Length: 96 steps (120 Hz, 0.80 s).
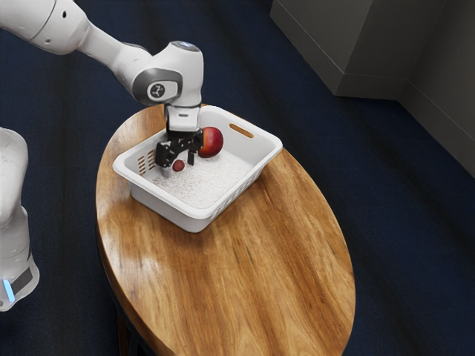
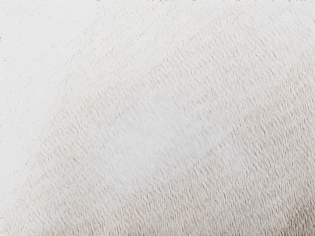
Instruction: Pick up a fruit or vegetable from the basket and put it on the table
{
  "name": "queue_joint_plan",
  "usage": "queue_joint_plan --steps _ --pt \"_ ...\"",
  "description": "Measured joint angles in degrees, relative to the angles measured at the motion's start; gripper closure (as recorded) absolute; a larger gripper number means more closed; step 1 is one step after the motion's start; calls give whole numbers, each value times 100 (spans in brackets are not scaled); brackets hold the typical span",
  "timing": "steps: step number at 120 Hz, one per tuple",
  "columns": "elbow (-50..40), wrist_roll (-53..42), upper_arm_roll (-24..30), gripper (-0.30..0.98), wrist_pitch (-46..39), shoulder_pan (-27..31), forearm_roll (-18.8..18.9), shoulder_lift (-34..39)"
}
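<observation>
One small red fruit (image 1: pixel 178 166) lies in the basket (image 1: pixel 163 206), seemingly just under the tool (image 1: pixel 177 160), whose parted fingers grip nothing. The reach likely goes straight down toward the basket's floor, beside the larger red fruit (image 1: pixel 212 141).

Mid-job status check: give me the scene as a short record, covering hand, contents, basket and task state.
hand: open, reaching into the basket
small red item: in the basket, between the spread fingers in the exterior view; contact cannot be told
large red fruit: in the basket, beside the hand
basket: white, slotted, upright on the table
table: wooden, oval
task state: both red things in the basket, neither grasped
</observation>
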State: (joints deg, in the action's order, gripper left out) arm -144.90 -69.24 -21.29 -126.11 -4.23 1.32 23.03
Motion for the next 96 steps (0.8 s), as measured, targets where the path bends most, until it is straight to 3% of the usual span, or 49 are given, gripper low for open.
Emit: queue_joint_plan --steps 96 --pt "12 11 -6 1 -43 -81 -21 17"
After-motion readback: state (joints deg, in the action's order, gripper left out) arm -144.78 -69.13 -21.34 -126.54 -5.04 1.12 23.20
